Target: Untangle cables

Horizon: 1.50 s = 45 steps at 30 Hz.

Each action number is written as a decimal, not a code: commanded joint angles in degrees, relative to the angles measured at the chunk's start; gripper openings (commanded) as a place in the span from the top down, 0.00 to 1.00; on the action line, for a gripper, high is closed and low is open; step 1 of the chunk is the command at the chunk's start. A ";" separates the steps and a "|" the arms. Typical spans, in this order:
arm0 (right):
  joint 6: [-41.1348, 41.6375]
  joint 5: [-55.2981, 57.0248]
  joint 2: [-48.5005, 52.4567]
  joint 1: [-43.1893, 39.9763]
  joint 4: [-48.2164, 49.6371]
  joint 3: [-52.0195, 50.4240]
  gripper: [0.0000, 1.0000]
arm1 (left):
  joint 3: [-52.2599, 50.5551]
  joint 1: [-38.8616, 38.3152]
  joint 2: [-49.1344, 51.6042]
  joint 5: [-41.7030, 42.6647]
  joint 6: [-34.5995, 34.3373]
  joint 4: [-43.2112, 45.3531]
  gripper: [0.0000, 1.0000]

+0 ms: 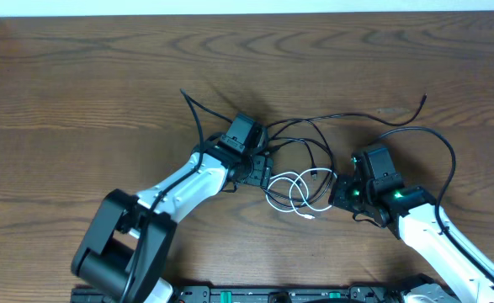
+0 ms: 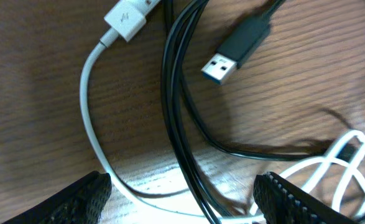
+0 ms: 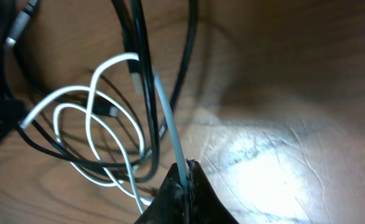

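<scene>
The white cable lies coiled at the table's middle, tangled with the black cable that loops behind it. My left gripper hovers open at the tangle's left edge. Between its fingers a black cable strand and a white cable strand cross the wood, untouched. A white plug and a black USB plug lie just beyond. My right gripper is at the coil's right edge, shut on a white cable strand that rises from its tips.
The brown wooden table stretches around the tangle. A thicker black arm cable arcs behind the right arm, and another rises behind the left arm. The table's near edge runs just below both arm bases.
</scene>
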 commanded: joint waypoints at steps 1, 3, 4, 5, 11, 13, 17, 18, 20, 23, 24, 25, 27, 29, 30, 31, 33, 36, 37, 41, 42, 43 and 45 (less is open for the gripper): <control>0.04 0.61 0.09 0.57 1.29 -0.46 0.99 | -0.92 0.04 2.80 0.63 -2.08 0.42 0.21; 0.04 0.61 0.09 0.57 1.86 -0.46 0.99 | -0.92 0.04 3.74 0.72 -2.51 0.79 0.21; 0.04 0.61 0.09 0.57 2.10 -0.46 0.99 | -0.92 0.04 4.09 0.70 -2.71 0.79 0.21; 0.04 0.22 0.09 0.57 2.47 -0.46 0.99 | -0.92 0.04 4.31 0.70 -2.69 0.79 0.21; -4.85 -5.55 0.07 0.61 6.32 -0.46 0.99 | -0.92 0.04 4.57 0.70 -2.69 0.76 0.21; -10.62 -10.19 0.04 0.59 9.07 -0.46 0.99 | -0.92 0.04 4.57 0.70 -2.71 0.74 0.21; -17.92 -18.12 -0.07 0.44 13.66 -0.17 0.99 | -0.92 0.04 4.57 0.70 -2.71 0.72 0.21; -19.41 -19.87 -0.24 0.33 14.82 -0.02 0.99 | -0.92 0.04 4.57 0.70 -2.71 0.70 0.21; -20.39 -21.70 -0.98 -0.48 15.89 0.63 0.99 | -0.92 0.04 4.57 0.68 -2.71 0.68 0.22; -20.85 -22.08 -2.80 -2.40 16.50 1.66 0.99 | -0.94 0.04 4.57 0.68 -2.69 0.48 0.21; -20.98 -22.10 -3.56 -3.30 16.50 2.01 0.99 | -0.94 0.04 4.57 0.68 -2.69 0.39 0.21; -20.98 -22.08 -4.39 -4.24 16.46 2.34 0.99 | -0.94 0.04 4.57 0.68 -2.69 0.31 0.21; -20.94 -22.12 -6.47 -6.64 16.48 2.97 0.99 | -0.94 0.04 4.57 0.68 -2.69 0.26 0.21; -20.92 -22.12 -8.79 -9.35 16.48 3.54 0.99 | -0.98 0.04 4.57 0.68 -2.69 0.28 0.21; -20.90 -22.16 -10.12 -10.88 16.55 3.72 0.99 | -0.98 0.04 4.57 0.68 -2.69 0.26 0.21; -20.87 -22.38 -11.32 -12.22 16.63 3.78 0.99 | -0.98 0.04 4.57 0.68 -2.69 0.26 0.21; -20.57 -22.97 -14.01 -15.10 16.65 3.87 0.99 | -0.98 0.04 4.57 0.68 -2.69 0.26 0.21; -20.24 -23.17 -17.53 -18.91 16.63 3.87 0.99 | -0.98 0.04 4.57 0.68 -2.69 0.26 0.21; -20.24 -23.17 -18.71 -20.20 16.61 3.87 0.99 | -0.98 0.04 4.57 0.68 -2.69 0.26 0.21; -20.24 -23.19 -21.20 -23.96 16.06 3.89 0.99 | -0.98 0.04 4.57 0.68 -2.69 0.26 0.21; -20.24 -23.19 -21.49 -24.52 15.80 3.87 0.99 | -0.98 0.04 4.57 0.68 -2.69 0.26 0.21; -20.24 -23.19 -21.57 -24.96 15.65 3.87 0.99 | -0.98 0.04 4.57 0.68 -2.69 0.28 0.21; -20.26 -23.19 -21.57 -25.35 15.52 3.87 0.99 | -0.98 0.04 4.57 0.66 -2.69 0.28 0.21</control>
